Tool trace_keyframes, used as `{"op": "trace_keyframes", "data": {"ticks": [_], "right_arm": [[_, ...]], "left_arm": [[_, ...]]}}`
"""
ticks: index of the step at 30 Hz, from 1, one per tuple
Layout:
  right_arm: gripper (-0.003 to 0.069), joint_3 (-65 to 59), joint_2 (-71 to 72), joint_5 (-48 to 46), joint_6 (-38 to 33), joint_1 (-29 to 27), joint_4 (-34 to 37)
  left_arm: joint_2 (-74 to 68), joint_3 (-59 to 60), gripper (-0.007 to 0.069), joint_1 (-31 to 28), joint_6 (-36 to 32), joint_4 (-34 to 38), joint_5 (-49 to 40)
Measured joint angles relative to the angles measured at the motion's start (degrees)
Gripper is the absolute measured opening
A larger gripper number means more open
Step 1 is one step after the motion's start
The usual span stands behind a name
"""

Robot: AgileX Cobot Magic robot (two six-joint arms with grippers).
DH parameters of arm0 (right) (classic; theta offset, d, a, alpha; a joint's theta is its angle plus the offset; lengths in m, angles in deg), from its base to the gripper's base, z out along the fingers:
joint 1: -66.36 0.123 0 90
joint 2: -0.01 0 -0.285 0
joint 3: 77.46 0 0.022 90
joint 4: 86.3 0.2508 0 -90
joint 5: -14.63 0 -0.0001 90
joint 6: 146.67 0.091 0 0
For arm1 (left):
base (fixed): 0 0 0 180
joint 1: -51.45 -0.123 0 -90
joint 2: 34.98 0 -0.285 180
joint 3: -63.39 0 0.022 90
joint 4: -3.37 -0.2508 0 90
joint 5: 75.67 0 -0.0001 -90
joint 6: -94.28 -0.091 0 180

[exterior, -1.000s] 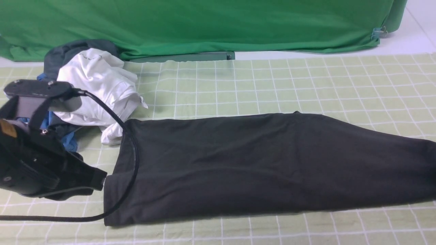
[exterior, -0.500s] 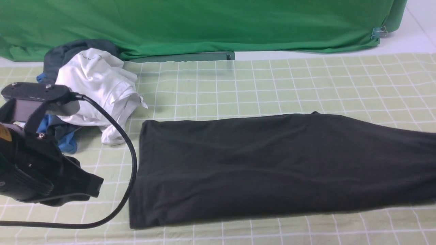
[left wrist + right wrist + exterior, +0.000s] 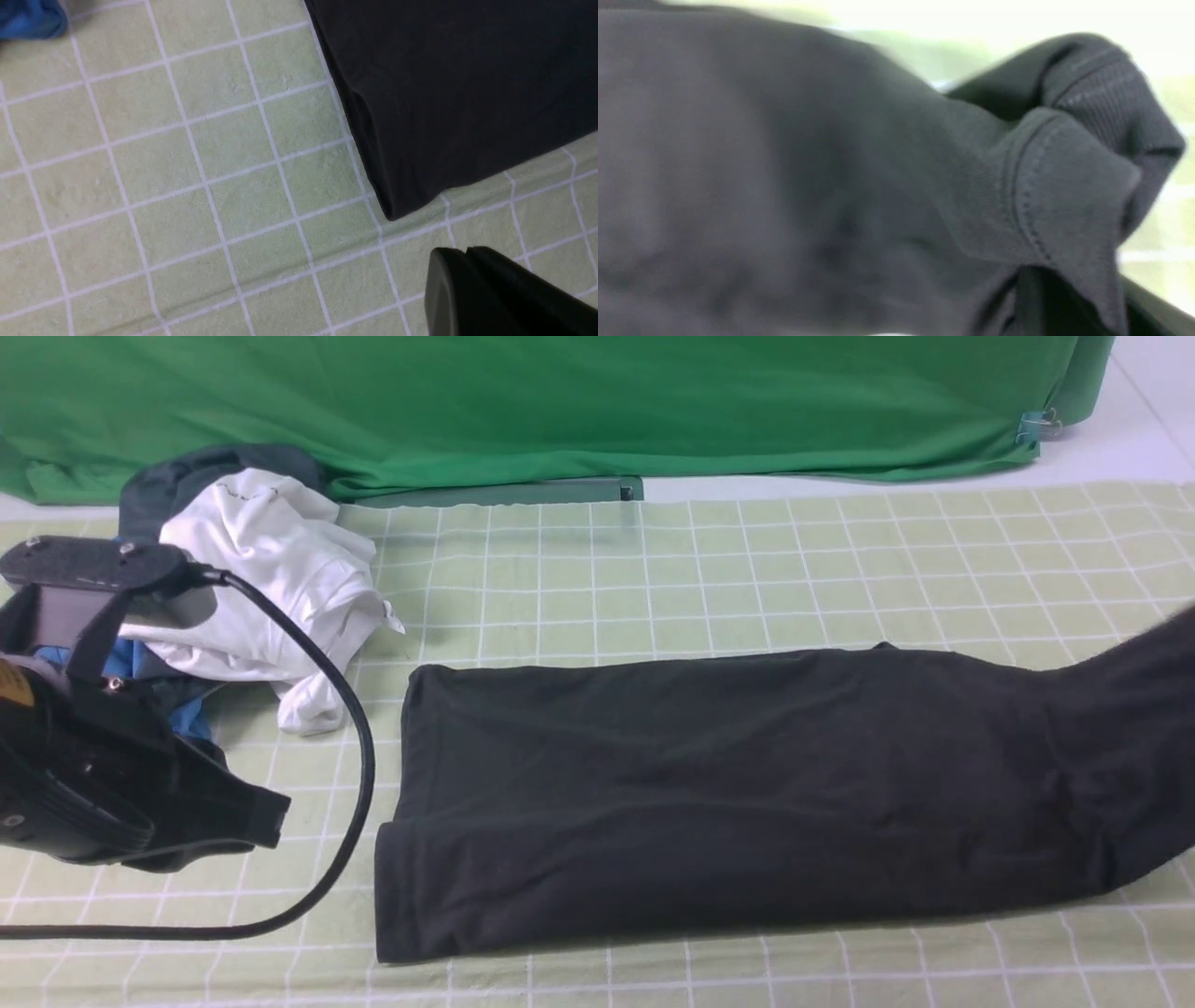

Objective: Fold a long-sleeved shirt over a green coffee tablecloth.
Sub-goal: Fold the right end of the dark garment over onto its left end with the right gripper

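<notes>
Black long-sleeved shirt (image 3: 747,793) on green coffee tablecloth (image 3: 747,569)

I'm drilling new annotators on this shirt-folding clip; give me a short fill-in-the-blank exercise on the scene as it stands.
1. The long-sleeved shirt lying on the checked tablecloth is ____ in colour.
2. The heap of clothes beside the shirt's left end has a ____ garment on top.
3. The left claw is shut and holds ____.
4. Behind the tablecloth hangs a plain deep ____ backdrop.

Missing words: black; white; nothing; green
</notes>
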Motion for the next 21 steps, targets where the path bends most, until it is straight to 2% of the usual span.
{"op": "trace_keyframes", "data": {"ticks": [5, 6, 7, 8, 9, 10, 16, 21], "right_arm": [[0.0036, 1.6, 0.2, 1.5, 1.5, 13.3, 8.2], [0.0036, 1.7, 0.1, 1.7, 1.7, 13.9, 8.2], [0.0036, 2.3, -0.2, 2.9, 2.3, 16.7, 9.5], [0.0036, 3.6, -1.4, 5.0, 3.7, 21.8, 11.2], [0.0036, 3.8, -1.6, 5.2, 3.8, 22.4, 11.2], [0.0036, 5.1, -3.1, 6.3, 4.5, 26.1, 11.8], [0.0036, 11.4, -13.2, 9.3, 7.2, 39.3, 12.5], [0.0036, 16.4, -20.8, 11.1, 9.2, 47.3, 12.5]], "left_arm": [[0.0, 0.0, 0.0011, 0.0, 0.0, 0.0, 0.4], [0.0, 0.0, 0.0011, 0.0, 0.0, 0.0, 0.4], [0.0, 0.0, 0.0011, 0.0, 0.0, 0.0, 0.4], [0.0, 0.0, 0.0011, 0.0, 0.0, 0.0, 0.5], [0.0, 0.0, 0.0011, 0.0, 0.0, 0.0, 0.5], [0.0, 0.0, 0.0011, 0.0, 0.0, 0.0, 0.5], [0.0, 0.0, 0.0011, 0.0, 0.0, 0.0, 0.5], [0.0, 0.0, 0.0011, 0.0, 0.0, 0.0, 0.5]]}}
